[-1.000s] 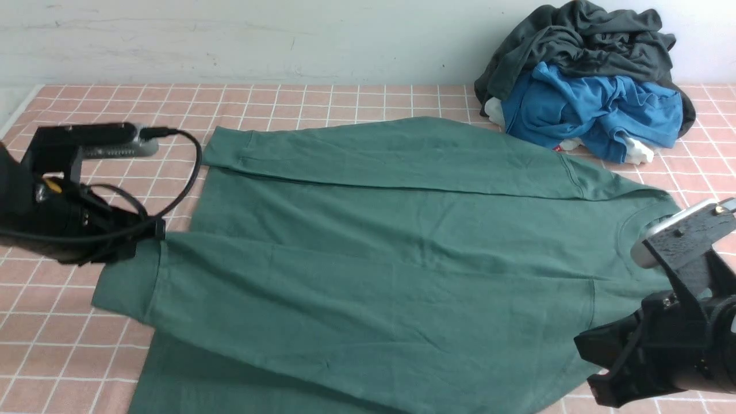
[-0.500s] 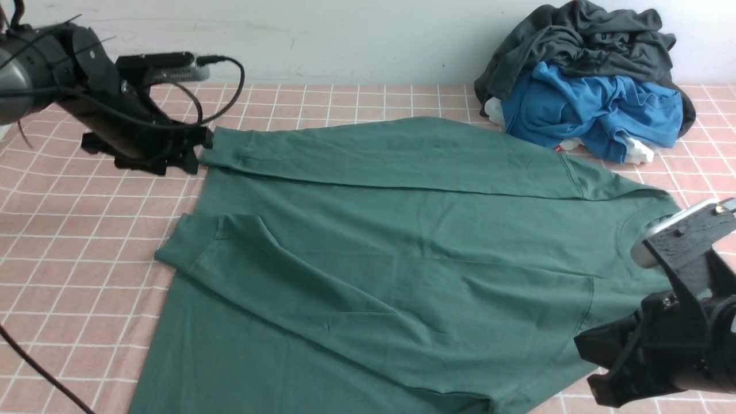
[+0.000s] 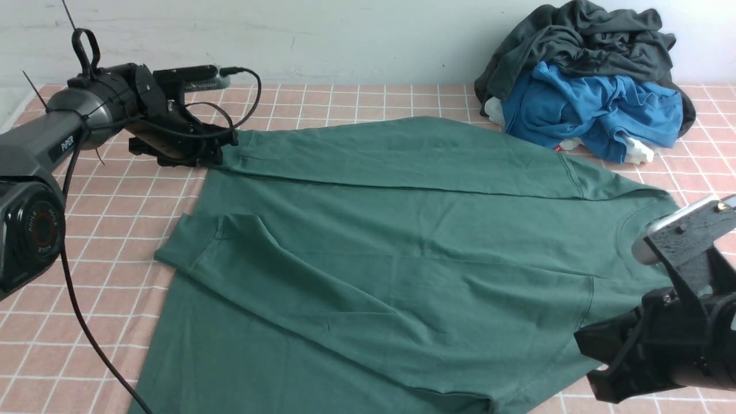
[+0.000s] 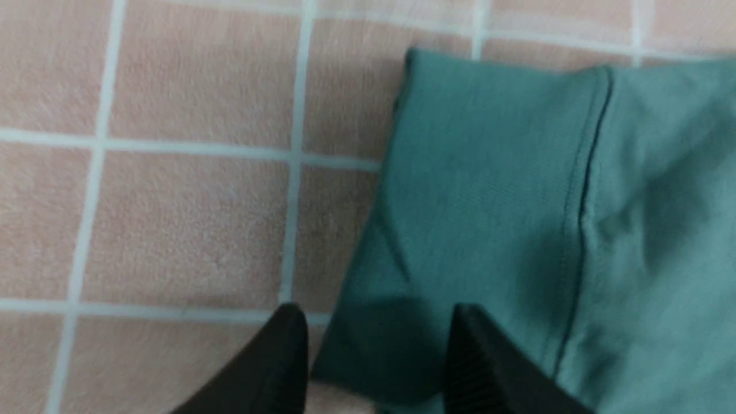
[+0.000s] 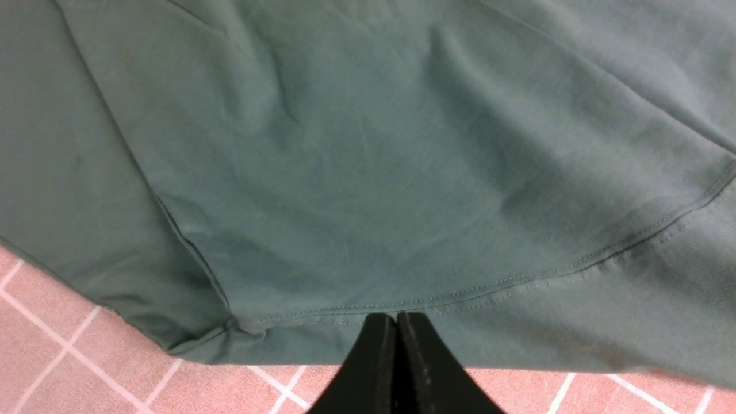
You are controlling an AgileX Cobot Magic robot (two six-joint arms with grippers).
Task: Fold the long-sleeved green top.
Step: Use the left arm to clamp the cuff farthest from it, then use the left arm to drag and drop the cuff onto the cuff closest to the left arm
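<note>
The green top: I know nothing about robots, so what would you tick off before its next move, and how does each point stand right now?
1. The left jaws open: ok; they stand apart in the left wrist view.
2. The far sleeve's cuff between them: ok; its corner lies there.
3. The near sleeve laid across the green top: ok.
4. The right jaws holding cloth: cannot tell; shut at the top's near edge.
5. The clothes pile clear of the top: cannot tell; it lies right by the far shoulder.
</note>
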